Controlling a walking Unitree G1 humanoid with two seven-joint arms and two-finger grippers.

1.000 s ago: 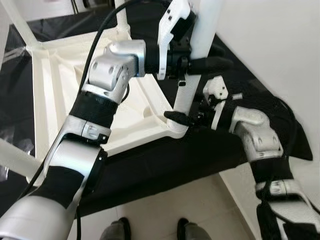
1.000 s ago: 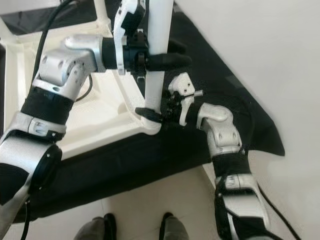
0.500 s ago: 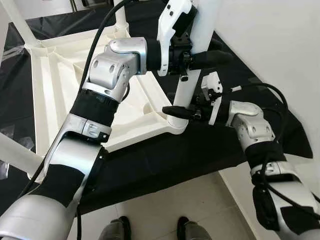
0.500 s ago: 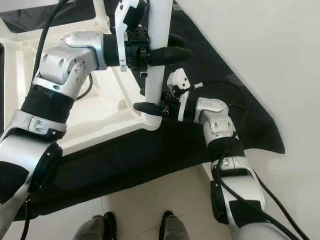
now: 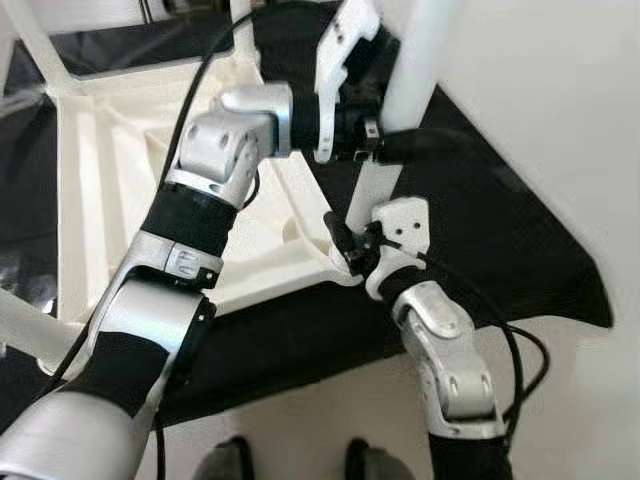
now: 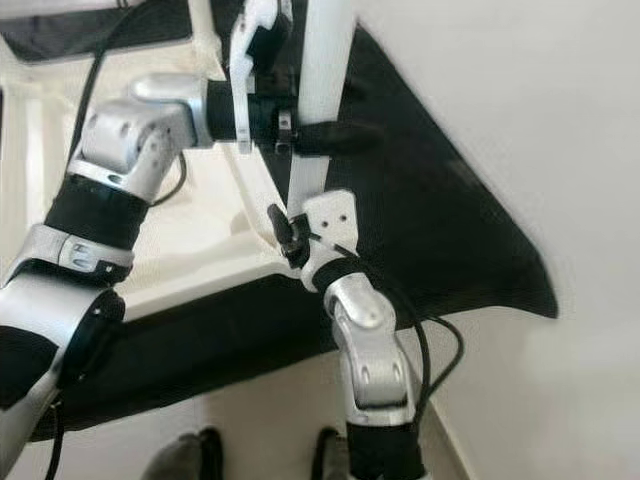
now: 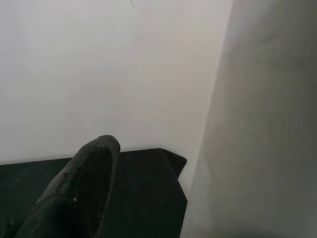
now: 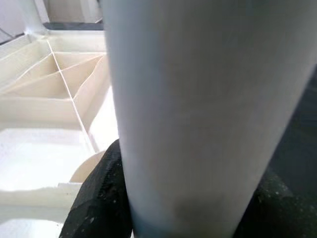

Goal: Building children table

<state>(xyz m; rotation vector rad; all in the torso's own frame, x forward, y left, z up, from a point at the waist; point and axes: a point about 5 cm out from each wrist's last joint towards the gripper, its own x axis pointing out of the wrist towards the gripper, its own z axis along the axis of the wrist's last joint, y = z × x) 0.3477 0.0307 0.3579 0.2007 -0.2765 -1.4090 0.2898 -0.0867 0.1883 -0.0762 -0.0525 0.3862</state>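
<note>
A white children's table (image 5: 120, 150) lies upside down on a black cloth (image 5: 480, 240). A white table leg (image 5: 410, 70) stands in its near right corner socket. My left gripper (image 5: 405, 145) reaches round the leg about halfway up, one finger (image 7: 74, 198) crossing in front of it; the left wrist view shows a gap between that finger and the leg (image 7: 262, 124). My right gripper (image 5: 350, 248) is shut on the leg's base just above the socket. Its black fingers (image 8: 99, 198) press both sides of the leg (image 8: 198, 114).
A white wall (image 5: 560, 120) rises close on the right, past the cloth's edge. Other fitted legs stand at the far corners (image 5: 240, 30) and near left (image 5: 20, 325). My feet (image 5: 230, 462) are on pale floor tiles in front.
My right arm has swung from the leg's right side round to its front, the gripper staying at the leg's base. The left gripper holds its place on the leg.
</note>
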